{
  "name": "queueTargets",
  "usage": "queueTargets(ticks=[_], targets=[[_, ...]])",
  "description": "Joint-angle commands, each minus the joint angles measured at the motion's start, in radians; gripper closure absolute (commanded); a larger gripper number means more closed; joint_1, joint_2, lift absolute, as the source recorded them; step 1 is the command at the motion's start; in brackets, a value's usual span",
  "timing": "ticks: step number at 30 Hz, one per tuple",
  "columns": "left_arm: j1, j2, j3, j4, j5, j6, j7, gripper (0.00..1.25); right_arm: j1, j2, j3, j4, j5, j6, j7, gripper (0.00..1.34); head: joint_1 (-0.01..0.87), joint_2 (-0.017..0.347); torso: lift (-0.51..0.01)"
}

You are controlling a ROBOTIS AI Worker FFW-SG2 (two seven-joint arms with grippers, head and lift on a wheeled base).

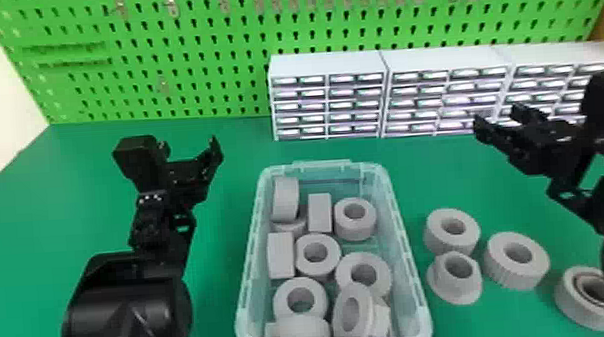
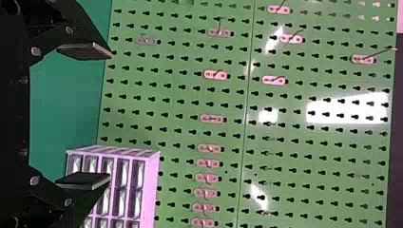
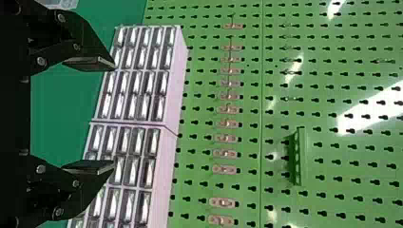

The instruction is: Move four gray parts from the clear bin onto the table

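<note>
- Left claw [image 2: 111,115] and right claw [image 3: 114,115] are gaping wide.
- At 1 o'clock inside clear bin [image 1: 249,262], gray ring [image 1: 355,231] is looking light, stiff, asking for outside grip.

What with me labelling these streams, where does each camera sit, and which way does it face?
Head view: on the head, facing forward and down over the clear bin, with left arm and right arm showing.
Left wrist view: on the left wrist, facing the green pegboard past the open left gripper.
Right wrist view: on the right wrist, facing the same pegboard past the open right gripper.
Both wrist views share pegboard and drawer cabinets.
</note>
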Motion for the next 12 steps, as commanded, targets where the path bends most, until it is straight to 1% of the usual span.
queueTargets(ticks=[1, 12], targets=[[0.000, -0.003, 0.000, 0.000, 0.001, -0.001, 0.000, 0.35, 0.000, 0.000, 0.005, 0.000, 0.000, 0.000, 0.000, 0.53, 0.693, 0.072, -0.052], [0.000, -0.003, 0.000, 0.002, 0.001, -0.003, 0.000, 0.35, 0.000, 0.002, 0.005, 0.000, -0.003, 0.002, 0.000, 0.53, 0.693, 0.072, -0.052]])
